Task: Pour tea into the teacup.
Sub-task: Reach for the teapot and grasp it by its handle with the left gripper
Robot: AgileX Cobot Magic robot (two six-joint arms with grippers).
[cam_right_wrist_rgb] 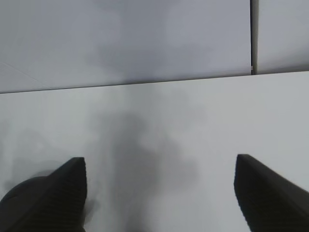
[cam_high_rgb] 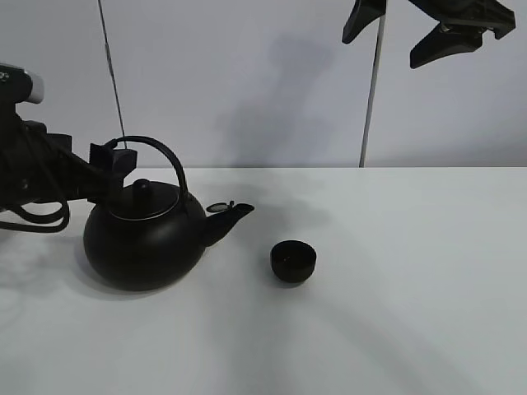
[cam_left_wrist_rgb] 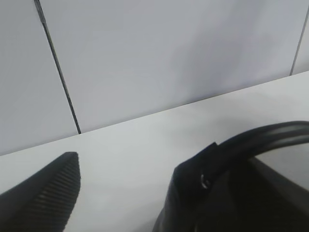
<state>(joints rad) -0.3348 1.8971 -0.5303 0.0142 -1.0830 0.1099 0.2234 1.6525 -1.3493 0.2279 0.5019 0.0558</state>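
The small black teacup [cam_high_rgb: 293, 261] stands on the white table, right of centre, just off the tip of the kettle's spout. The big black kettle [cam_high_rgb: 144, 234] rests on the table at the left, spout pointing right. My left gripper [cam_high_rgb: 111, 159] is at the left end of the kettle's arched handle [cam_left_wrist_rgb: 260, 137]. Its fingers [cam_left_wrist_rgb: 48, 193] stand wide apart in the left wrist view, and the handle runs along the other finger. My right gripper [cam_high_rgb: 420, 37] hangs high at the back right, open and empty; in the right wrist view [cam_right_wrist_rgb: 159, 193] it shows the table, the wall and part of a round black object.
The white table [cam_high_rgb: 395, 313] meets a pale wall at the back, with vertical seams [cam_high_rgb: 370, 90]. The left arm and its cables [cam_high_rgb: 33, 189] lie at the left edge beside the kettle.
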